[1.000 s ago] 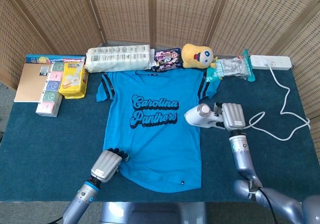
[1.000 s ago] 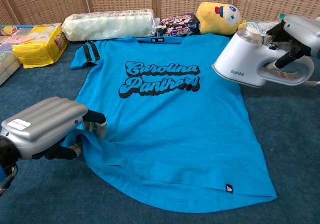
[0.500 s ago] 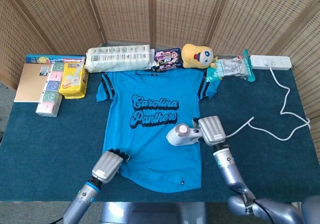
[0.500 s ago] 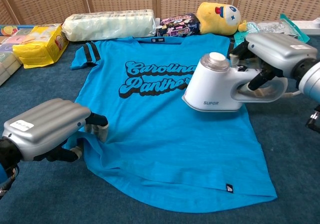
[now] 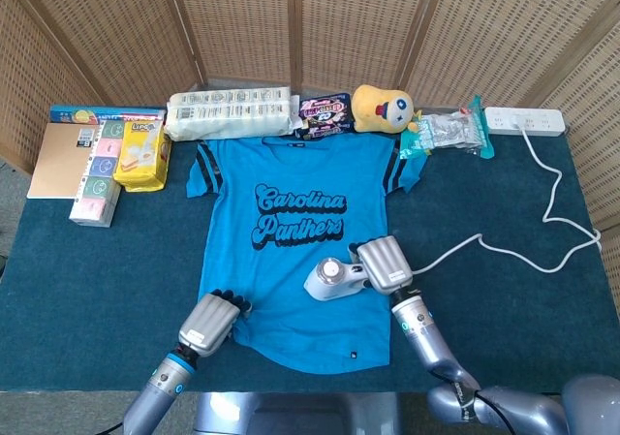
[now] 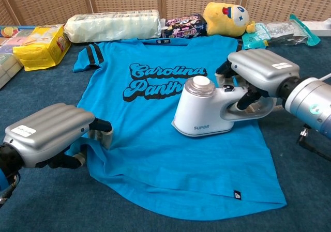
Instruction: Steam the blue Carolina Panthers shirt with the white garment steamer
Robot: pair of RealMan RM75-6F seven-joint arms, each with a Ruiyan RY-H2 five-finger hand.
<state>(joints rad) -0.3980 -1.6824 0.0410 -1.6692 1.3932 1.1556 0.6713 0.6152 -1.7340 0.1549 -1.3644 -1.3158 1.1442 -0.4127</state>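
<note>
The blue Carolina Panthers shirt (image 5: pixel 295 251) (image 6: pixel 170 139) lies flat on the dark teal table, collar away from me. My right hand (image 5: pixel 385 264) (image 6: pixel 257 71) grips the handle of the white garment steamer (image 5: pixel 331 280) (image 6: pixel 204 113), which rests low on the shirt's lower right part, just below the lettering. My left hand (image 5: pixel 208 323) (image 6: pixel 49 134) holds the shirt's lower left hem, fingers curled onto the bunched fabric. The steamer's white cord (image 5: pixel 504 251) trails right across the table.
Along the back edge stand a yellow packet (image 5: pixel 140 154), a wrapped roll pack (image 5: pixel 231 112), snack bags (image 5: pixel 324 113), a yellow plush toy (image 5: pixel 383 108), a plastic bag (image 5: pixel 448 130) and a power strip (image 5: pixel 525 119). Books and tissue packs (image 5: pixel 77 164) sit at far left.
My right hand has carried the steamer left and toward me, from beside the shirt's right edge down onto the lower right of the shirt. The left hand has stayed on the hem.
</note>
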